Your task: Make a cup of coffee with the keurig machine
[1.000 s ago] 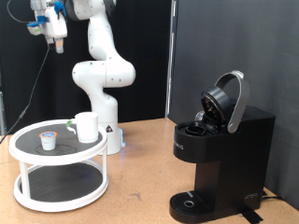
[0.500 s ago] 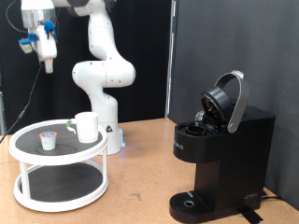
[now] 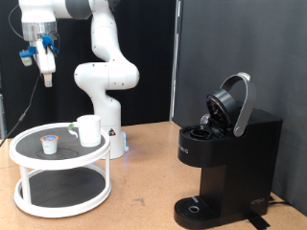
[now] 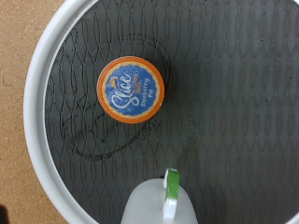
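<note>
The cup [image 3: 89,129], a plain white mug, stands on the top shelf of a white round two-tier stand [image 3: 21,156] at the exterior view's left. A small white pod [image 3: 49,144] with a blue top sits beside it. My gripper [image 3: 45,69] hangs high above the stand, holding nothing that shows. The wrist view looks straight down on the pod [image 4: 131,90], which has an orange rim and blue lid, on black mesh, with the cup's edge [image 4: 149,207] nearby; no fingers show there. The keurig machine [image 3: 225,158] stands at the right with its lid up.
The arm's white base [image 3: 106,81] stands behind the stand. A small green piece [image 4: 171,185] sits on the cup's handle. The stand's white rim [image 4: 39,103] rings the mesh. A dark curtain is behind, and the wooden table lies between stand and machine.
The gripper has moved towards the exterior view's left and lower, from the top edge to a point high above the stand. Cup, pod and machine have not moved.
</note>
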Controlling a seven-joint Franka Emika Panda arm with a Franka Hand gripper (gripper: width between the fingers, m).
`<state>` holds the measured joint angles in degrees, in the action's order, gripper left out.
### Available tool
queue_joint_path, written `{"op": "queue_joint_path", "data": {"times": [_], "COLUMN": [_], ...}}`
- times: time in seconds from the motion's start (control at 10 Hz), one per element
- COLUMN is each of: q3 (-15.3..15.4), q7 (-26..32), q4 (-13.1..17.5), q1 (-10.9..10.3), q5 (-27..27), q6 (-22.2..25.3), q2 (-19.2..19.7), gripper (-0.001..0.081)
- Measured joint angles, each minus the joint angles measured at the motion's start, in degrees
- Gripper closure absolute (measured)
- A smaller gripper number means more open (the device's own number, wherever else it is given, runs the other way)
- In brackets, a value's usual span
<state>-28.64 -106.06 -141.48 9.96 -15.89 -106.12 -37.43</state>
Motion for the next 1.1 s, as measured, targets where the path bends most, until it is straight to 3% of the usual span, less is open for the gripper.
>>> {"op": "queue_joint_path", "data": {"times": [0.6, 1.1], "q3": [-0.7, -1.1], "q7": [-3.3, -5.6], "q4": [-7.2, -9.8], "q1": [1.4, 2.0], "q5": [-2.8, -2.9], "q6": [-13.7, -23.0], "q2": [3.9, 9.1], "gripper": [0.0072, 0.0072]}}
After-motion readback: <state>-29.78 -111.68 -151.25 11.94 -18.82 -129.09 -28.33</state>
